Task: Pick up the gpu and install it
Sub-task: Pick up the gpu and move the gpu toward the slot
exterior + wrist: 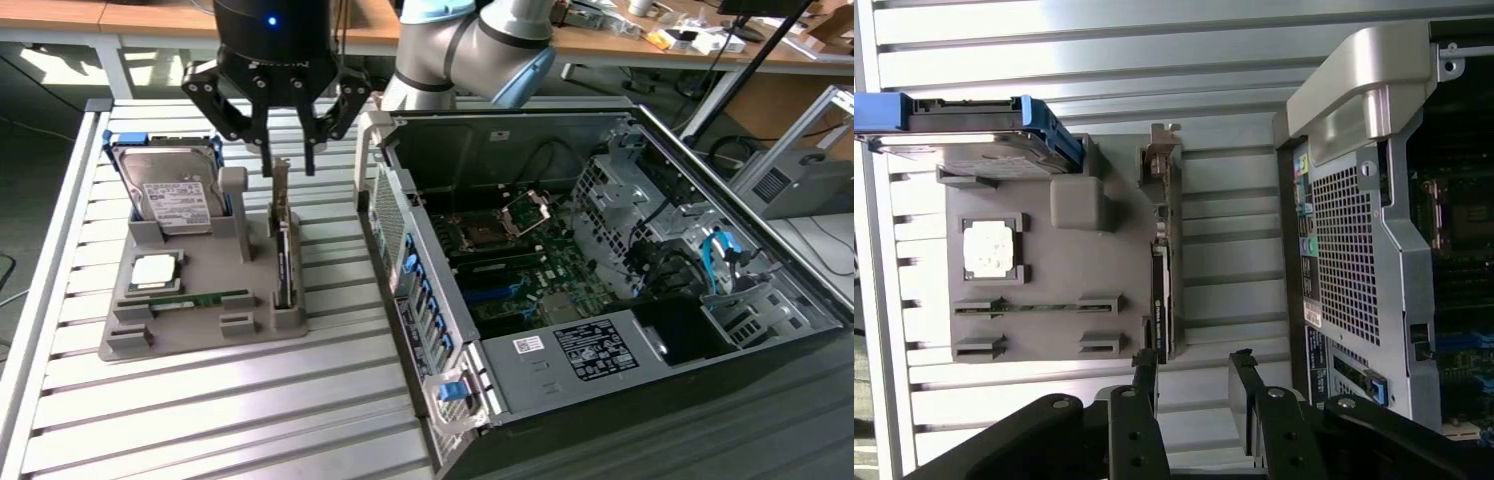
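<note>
Standing edgewise in the grey holder, the gpu sits directly beneath the gripper, jaws spread, apparently untouched; the holder hides its lower edge.

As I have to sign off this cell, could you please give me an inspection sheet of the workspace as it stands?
Surface: slatted metal table, carrying a grey parts holder and an open computer case.
Job's things: gpu stands on edge in the holder, not yet installed.
Clutter: hard drive, processor chip and memory stick sit in the holder.
Grippers: gripper open, above the gpu's end away from the bracket, holding nothing.
Cables: blue cables and black cables inside the case.
Surroundings: wooden benches with small parts behind the table.
</note>
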